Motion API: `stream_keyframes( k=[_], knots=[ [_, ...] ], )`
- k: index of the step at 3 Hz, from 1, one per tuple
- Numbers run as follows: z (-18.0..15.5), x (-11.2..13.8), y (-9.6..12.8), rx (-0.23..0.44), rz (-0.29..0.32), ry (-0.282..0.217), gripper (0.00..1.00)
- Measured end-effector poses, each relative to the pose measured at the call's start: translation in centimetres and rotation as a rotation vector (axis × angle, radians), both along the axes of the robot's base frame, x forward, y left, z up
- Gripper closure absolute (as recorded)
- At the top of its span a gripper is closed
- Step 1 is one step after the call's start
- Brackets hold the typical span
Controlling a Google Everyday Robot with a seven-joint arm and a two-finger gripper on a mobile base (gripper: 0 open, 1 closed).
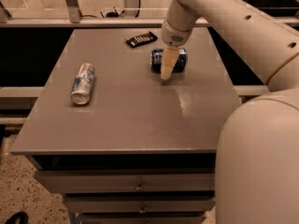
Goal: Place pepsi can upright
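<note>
The pepsi can is a short dark blue can lying on its side on the grey table, at the back right. My gripper hangs directly in front of the can's middle and hides part of it; its pale fingertips hang just above the table just on the near side of the can. The white arm comes in from the upper right.
A slimmer silver-and-light-blue can lies on its side at the left of the table. A flat black packet lies near the back edge. Drawers sit below the table's front edge. My robot body fills the lower right.
</note>
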State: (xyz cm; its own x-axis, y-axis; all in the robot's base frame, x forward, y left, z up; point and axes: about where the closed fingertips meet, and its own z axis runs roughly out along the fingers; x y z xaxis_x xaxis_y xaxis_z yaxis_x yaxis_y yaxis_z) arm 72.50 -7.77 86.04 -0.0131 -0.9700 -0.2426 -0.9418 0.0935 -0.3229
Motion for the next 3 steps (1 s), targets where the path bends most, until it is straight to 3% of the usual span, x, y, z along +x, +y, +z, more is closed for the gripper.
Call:
stream_keyframes(
  k=[1, 3],
  knots=[
    [-0.9, -0.1, -0.5, -0.032, -0.003, 0.026, 0.34],
    [-0.3, -1.0, -0.8, -0.062, -0.006, 0.050, 0.80]
  ],
)
